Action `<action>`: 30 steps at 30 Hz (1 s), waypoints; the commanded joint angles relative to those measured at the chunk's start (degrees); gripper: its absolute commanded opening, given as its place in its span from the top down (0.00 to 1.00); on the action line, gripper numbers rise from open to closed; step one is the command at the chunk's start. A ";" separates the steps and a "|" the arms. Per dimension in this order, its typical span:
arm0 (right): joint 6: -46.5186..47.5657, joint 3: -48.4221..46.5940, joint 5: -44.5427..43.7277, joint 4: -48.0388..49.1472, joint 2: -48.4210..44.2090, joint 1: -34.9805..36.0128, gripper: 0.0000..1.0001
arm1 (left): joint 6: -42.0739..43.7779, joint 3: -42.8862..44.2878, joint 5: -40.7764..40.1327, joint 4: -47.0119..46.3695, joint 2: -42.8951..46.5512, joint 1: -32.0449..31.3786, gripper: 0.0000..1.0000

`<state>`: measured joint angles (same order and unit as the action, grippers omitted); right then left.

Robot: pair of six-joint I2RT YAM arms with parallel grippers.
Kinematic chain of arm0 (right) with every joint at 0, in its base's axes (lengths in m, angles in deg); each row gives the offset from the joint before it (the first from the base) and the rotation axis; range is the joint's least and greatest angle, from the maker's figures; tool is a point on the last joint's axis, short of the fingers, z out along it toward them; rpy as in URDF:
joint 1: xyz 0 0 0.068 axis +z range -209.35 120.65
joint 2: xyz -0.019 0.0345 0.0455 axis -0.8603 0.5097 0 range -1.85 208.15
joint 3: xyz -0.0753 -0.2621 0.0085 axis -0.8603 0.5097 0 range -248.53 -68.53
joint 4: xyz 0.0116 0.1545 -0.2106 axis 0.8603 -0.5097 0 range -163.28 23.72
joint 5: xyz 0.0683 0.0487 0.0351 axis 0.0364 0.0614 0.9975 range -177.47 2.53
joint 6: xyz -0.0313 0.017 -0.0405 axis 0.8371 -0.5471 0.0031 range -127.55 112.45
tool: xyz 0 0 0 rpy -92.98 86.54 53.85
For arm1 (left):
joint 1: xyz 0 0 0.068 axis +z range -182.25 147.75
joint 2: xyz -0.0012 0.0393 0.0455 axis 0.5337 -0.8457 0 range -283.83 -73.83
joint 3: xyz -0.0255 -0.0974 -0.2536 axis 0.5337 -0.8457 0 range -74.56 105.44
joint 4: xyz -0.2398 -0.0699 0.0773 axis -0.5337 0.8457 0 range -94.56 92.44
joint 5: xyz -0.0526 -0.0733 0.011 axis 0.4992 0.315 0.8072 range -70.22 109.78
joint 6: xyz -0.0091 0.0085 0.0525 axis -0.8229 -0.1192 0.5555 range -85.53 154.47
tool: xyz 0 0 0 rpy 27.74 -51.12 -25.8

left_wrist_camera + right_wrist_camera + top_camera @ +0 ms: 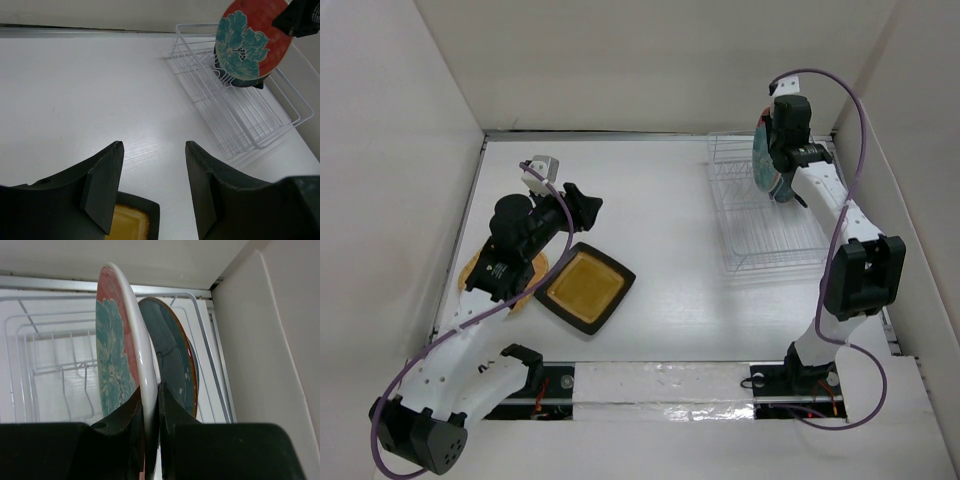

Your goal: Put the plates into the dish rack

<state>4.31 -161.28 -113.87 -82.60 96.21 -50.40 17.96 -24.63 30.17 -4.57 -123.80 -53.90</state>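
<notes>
The right gripper [150, 395] is closed narrowly on the marbled plate [117, 360], its two black fingers pressing the thin white rim from both sides, so the plate stands on its edge, upright. This plate is round and glossy, and its face is red with a large teal flower pattern. It is held over the far end of the dish rack [765, 220], which is made of thin white wire with rows of upright slots and stands at the far right of the table [650, 200]; I cannot tell if the lower edge of the plate already sits in a slot. Just behind it, closer to the right wall, the teal plate [172, 360] stands upright in the rack, round and shiny, with a thin orange-brown rim. The left gripper [153, 150] is half open with nothing between its matte black fingers [102, 190], and it hangs above the near left part of the table. Below it lies the mustard plate [588, 288], flat on the white surface, square with rounded corners, a dark black rim and a dull yellow centre that looks a little speckled. The tan-orange plate [470, 270] lies flat just beside it on the left, round, and mostly hidden under the left arm. The table top is smooth and white with a faint grain, and plain white walls stand around it
</notes>
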 commanded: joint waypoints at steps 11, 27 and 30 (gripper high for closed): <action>1.15 -5.42 -1.12 10.60 -4.19 -1.91 1.00 | 0.78 -0.19 -0.11 -2.71 -0.91 0.12 0.52; 0.54 -6.12 2.56 12.45 -7.27 -4.82 1.00 | 0.69 -0.19 -0.11 -2.89 -0.65 0.12 0.52; 0.80 -7.27 4.24 10.87 -6.31 -5.52 1.00 | 0.69 -0.36 0.24 -2.98 -0.48 0.12 0.52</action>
<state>3.98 -162.46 -109.69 -82.36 94.79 -54.99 18.09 -24.71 30.06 -4.77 -124.89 -53.90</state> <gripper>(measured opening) 0.156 0.486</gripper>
